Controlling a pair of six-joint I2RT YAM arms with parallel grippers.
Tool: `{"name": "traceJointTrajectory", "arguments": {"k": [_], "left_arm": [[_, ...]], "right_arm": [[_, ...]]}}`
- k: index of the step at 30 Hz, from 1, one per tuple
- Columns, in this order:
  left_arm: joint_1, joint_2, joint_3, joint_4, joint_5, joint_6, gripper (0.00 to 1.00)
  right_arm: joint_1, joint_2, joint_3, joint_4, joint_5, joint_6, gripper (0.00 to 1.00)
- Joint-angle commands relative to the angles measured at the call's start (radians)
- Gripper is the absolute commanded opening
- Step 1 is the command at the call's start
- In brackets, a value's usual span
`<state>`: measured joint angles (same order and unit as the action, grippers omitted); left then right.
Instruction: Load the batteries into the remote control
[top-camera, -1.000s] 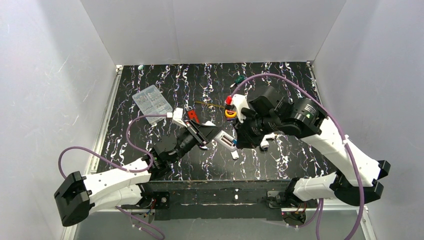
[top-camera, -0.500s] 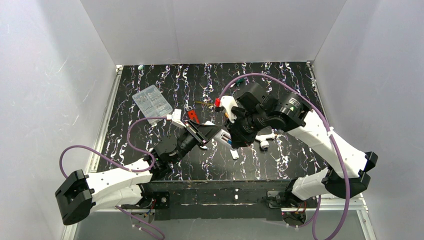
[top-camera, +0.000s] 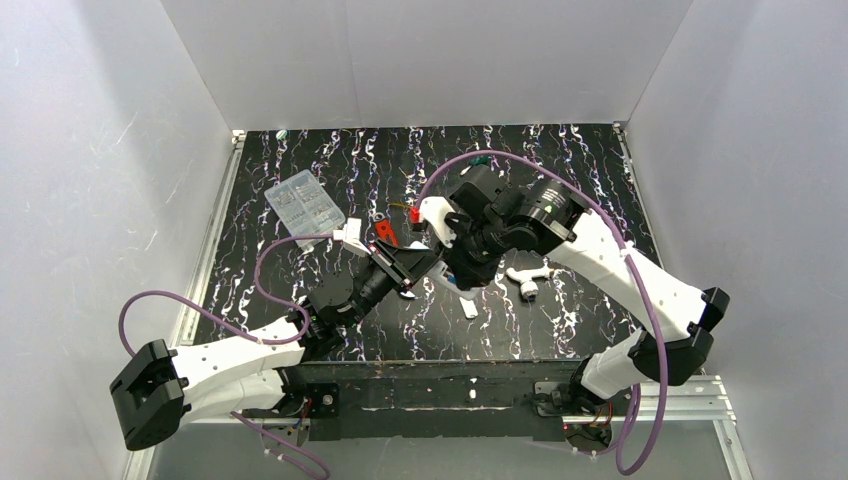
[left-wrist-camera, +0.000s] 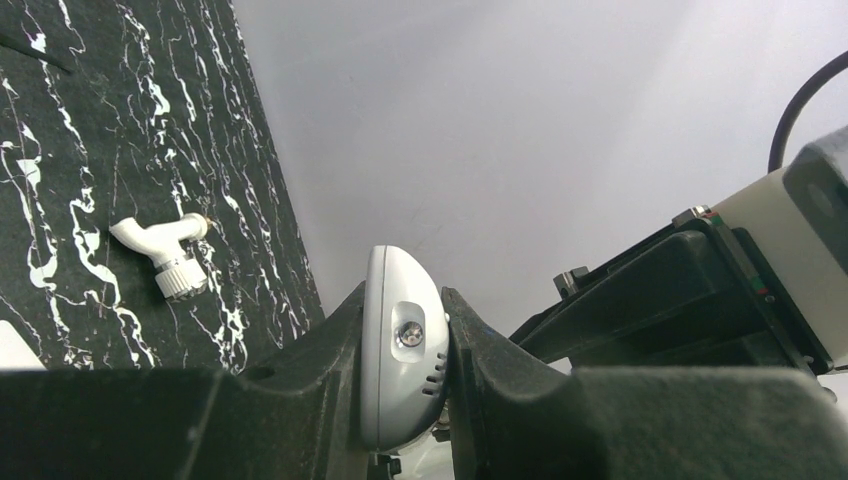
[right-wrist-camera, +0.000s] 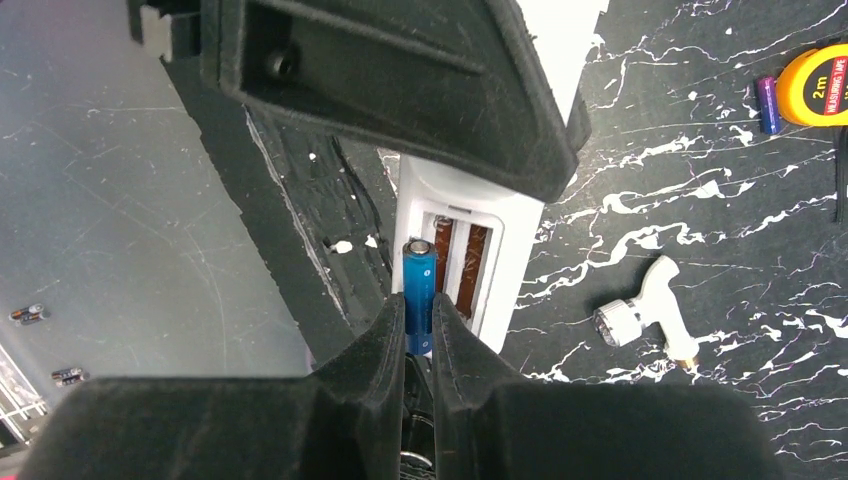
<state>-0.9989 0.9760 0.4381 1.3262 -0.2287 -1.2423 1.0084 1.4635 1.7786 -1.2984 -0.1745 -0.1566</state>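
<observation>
The left gripper squeezed the remote and the right gripper pinched a battery just above its open slots (both looked empty), so none was in yet.

Over the middle of the counter the remote control hangs clear of the surface, clamped in the left gripper, which reaches in from the near left corner. The right gripper comes at it from the far right side, pinching a battery just over the remote's open compartment. A pipe fitting lies on the counter just right of the remote. Beyond the fitting sits a tape measure, with a loose battery just beside it. A plastic box rests toward the far left corner.
</observation>
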Motion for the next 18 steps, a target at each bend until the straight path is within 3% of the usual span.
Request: {"name": "traceJointTrajectory", "arguments": {"k": [1,18], "left_arm": [[-0.007,-0.038,0.014,0.096,-0.024,-0.002,0.00],[-0.007,-0.056,0.000,0.096,-0.036,0.010,0.00]], "right_arm": [[0.001,0.027,0.047,0.034,0.029,-0.014,0.01],[-0.006,0.042,0.055,0.010,0.019,0.017,0.02]]}}
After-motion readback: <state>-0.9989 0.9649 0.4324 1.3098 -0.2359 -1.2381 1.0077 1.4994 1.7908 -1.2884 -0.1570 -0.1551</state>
